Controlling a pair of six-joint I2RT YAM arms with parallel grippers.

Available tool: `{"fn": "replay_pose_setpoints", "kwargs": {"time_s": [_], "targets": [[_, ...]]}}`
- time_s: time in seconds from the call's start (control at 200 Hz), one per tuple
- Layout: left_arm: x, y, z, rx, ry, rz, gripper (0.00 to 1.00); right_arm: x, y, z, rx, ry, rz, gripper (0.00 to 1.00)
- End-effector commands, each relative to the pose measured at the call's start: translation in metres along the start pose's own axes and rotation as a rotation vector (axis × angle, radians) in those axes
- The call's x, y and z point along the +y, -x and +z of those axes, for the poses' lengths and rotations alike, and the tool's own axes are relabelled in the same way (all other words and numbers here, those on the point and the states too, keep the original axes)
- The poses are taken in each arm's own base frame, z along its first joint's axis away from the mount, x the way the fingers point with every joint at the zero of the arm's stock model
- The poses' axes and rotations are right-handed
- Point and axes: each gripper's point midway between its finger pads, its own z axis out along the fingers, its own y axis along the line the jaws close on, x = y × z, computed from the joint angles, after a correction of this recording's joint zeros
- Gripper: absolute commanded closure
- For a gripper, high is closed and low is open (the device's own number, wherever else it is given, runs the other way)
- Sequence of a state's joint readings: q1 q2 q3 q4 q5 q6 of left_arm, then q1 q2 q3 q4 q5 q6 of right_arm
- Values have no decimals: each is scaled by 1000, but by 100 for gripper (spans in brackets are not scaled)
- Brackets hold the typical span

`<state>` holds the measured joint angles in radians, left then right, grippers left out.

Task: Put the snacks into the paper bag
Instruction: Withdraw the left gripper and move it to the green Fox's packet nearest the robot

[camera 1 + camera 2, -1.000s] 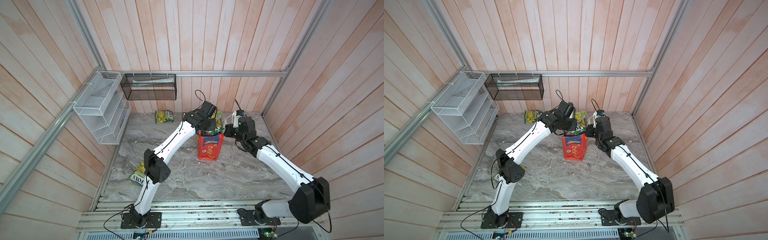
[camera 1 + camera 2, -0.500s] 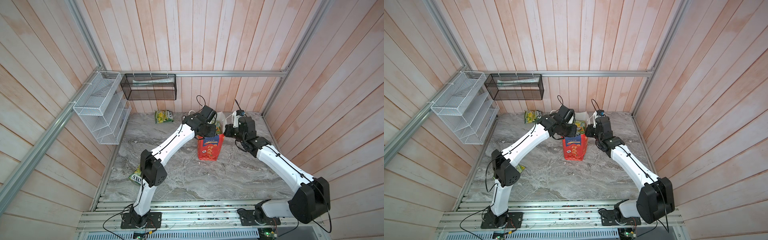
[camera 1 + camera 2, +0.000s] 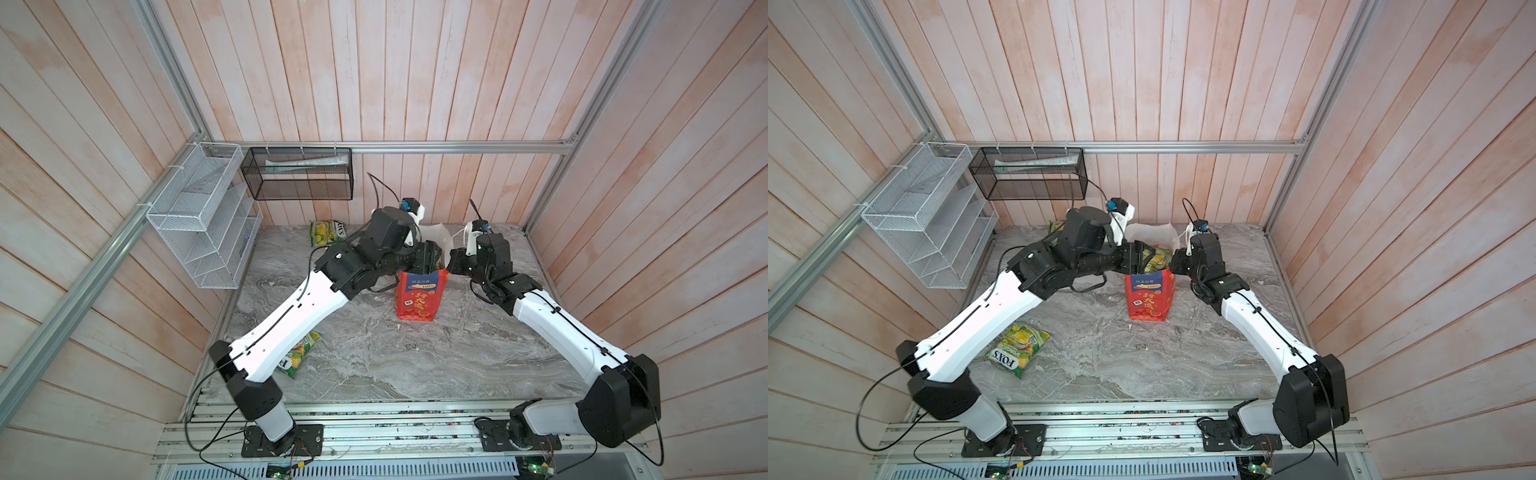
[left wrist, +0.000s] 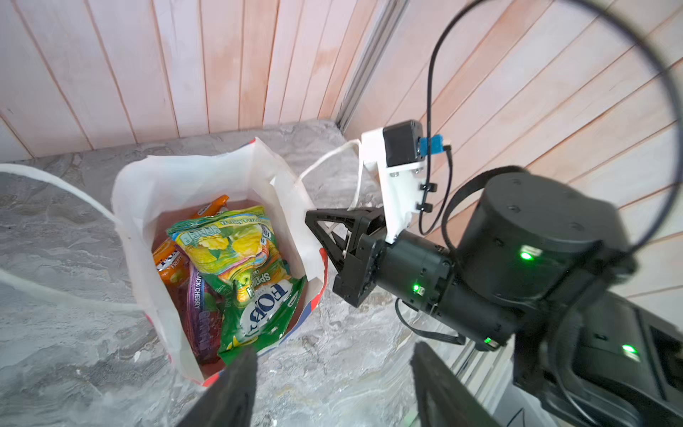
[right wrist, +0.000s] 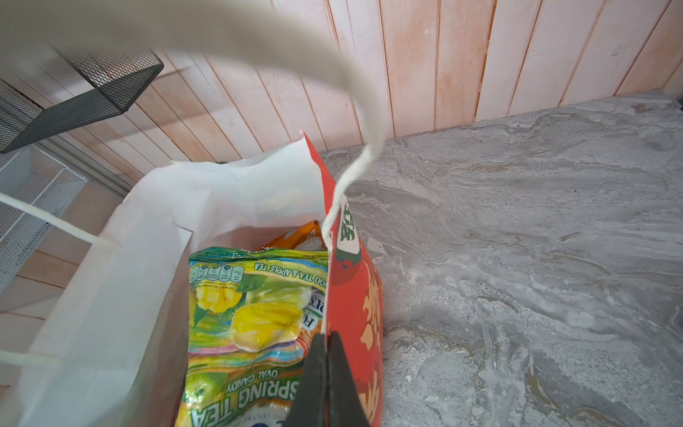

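**Left gripper empty over bag, right one pinching bag wall**

Left gripper (image 4: pixel 334 351) hangs over the bag (image 4: pixel 148 177) mouth, jaws wide apart, nothing between them. Right gripper (image 5: pixel 327 338) is clenched on the bag's red side wall at the rim: one finger inside, one outside. The bag stands upright mid-bench (image 3: pixel 374 365), mouth open, white cord handles loose.

In the bag:
- The top packet (image 4: pixel 240 266), green-yellow, lies tilted against the wall next to the right gripper.
- The purple packet (image 4: pixel 201 307) is under it.
- The orange packet (image 4: pixel 172 260) is beside that one, with another orange corner showing behind. I can't tell what lies deeper.

Outside the bag, two green-yellow packets lie flat on the bench:
- The near packet (image 3: pixel 1017 347) is just beside the left arm, which partly covers it in a top view.
- The back packet (image 3: pixel 328 232) is at the rear wall, below the black basket (image 3: pixel 297 174).

Both are well apart from the bag and touch neither gripper.
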<state>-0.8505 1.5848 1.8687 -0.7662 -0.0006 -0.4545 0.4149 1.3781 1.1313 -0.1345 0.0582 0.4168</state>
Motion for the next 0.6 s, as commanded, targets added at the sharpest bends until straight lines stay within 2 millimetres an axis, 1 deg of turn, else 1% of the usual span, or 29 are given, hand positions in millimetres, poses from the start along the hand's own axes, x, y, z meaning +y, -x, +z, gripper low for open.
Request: {"fn": "replay_pose_setpoints", "kwargs": {"time_s": [0.0,0.045,0.095,0.175,0.22,0.27,0.35,0.425,0.46,0.555,0.595], "targets": [[12,-13,-12,-56,2,-32,26,-2,-10,-2,28,-9,-19,100],[20,-22,-26,-72,14,-39,22,-1,-9,-2,23,-5,-17,100],[29,-31,-41,-98,26,-45,20,-2,-9,-2,22,-6,-17,100],[50,-53,-64,-143,61,-69,12,-3,-10,-1,26,-11,-17,100],[63,-67,-75,-154,85,-86,8,-3,-12,1,32,-14,-20,100],[77,-87,-85,-152,107,-109,8,-4,-12,0,32,-15,-21,100],[100,-124,-93,-136,140,-156,7,-5,-11,-1,24,-19,-20,100],[125,-160,-95,-122,194,-222,7,-5,-11,-1,26,-22,-20,100],[139,-178,-95,-109,239,-259,6,-5,-12,0,28,-22,-21,100],[186,-218,-103,-100,425,-417,4,-6,-12,0,28,-25,-22,100],[202,-233,-108,-93,498,-478,0,-6,-11,-1,25,-24,-22,100]]}}
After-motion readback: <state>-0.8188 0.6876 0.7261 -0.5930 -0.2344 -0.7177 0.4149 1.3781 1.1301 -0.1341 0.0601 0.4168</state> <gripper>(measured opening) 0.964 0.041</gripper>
